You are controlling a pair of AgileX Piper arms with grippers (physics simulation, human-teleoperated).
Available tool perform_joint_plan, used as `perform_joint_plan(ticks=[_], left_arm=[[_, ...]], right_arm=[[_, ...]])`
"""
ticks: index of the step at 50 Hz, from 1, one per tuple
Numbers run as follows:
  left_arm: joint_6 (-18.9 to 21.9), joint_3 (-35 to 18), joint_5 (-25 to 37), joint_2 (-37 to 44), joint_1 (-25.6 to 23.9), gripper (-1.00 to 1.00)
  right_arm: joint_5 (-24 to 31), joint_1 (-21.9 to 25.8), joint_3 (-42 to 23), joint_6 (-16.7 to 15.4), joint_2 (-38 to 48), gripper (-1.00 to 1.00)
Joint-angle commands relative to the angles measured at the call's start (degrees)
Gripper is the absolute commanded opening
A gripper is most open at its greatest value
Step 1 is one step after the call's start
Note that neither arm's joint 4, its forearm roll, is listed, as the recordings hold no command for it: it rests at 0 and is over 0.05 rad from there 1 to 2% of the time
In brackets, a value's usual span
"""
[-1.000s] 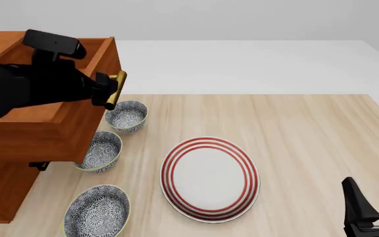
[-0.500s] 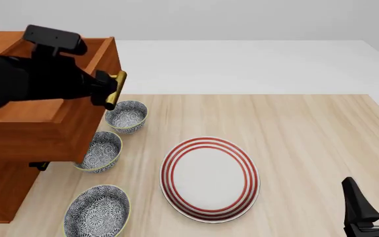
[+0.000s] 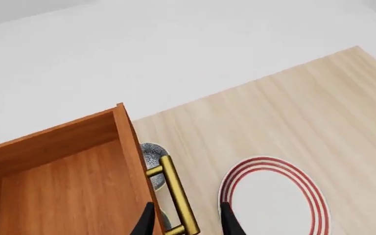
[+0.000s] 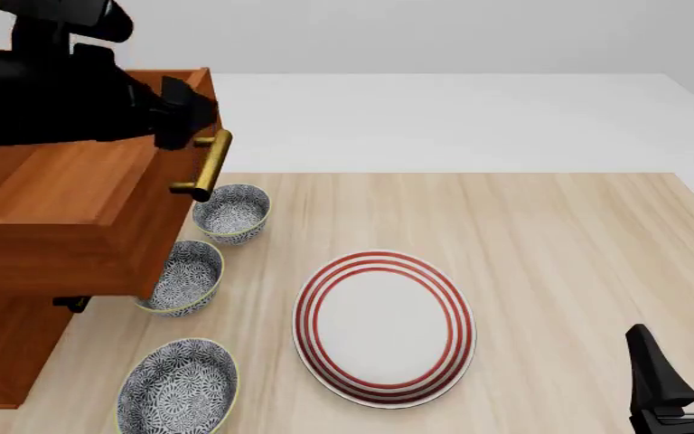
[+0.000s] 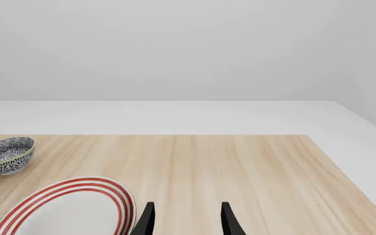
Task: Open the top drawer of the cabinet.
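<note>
The top drawer (image 4: 76, 194) stands well out from the cabinet (image 4: 4, 348) at the left of the table (image 4: 540, 235), its bare wooden inside open to the front camera. I judge the pull itself finished — what I have in hand is the letting go.

My left gripper (image 4: 184, 108) hangs above the drawer's front edge, just over the handle (image 4: 206, 165) and apart from it. In the left wrist view the two fingertips (image 3: 145, 223) sit spread with the brass bar (image 3: 178, 198) showing between and beyond them; nothing is clamped, so I read the jaws as parted and empty.

The right gripper (image 4: 679, 375) rests low at the near right corner, fingers apart, holding nothing — it has no part in this.

Next I would only lift the left arm clear, up and back. The care needed is not to clip the handle or nudge the drawer shut. Below the drawer front stand three patterned bowls (image 4: 231, 211) and a red-ringed plate (image 4: 383, 327), so I would avoid going down.
</note>
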Motion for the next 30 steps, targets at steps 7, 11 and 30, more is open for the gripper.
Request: perform_joint_plan(ticks=[7, 11, 30], left_arm=[[1.7, -2.2, 0.4, -1.8, -1.0, 1.00], [1.7, -2.3, 0.7, -2.1, -1.1, 1.00], [0.9, -2.1, 1.2, -3.8, -2.4, 1.00]], right_arm=[[0.0, 0.0, 0.0, 0.0, 0.0, 1.00], [0.0, 0.0, 0.0, 0.0, 0.0, 1.00], [0.0, 0.0, 0.0, 0.0, 0.0, 1.00]])
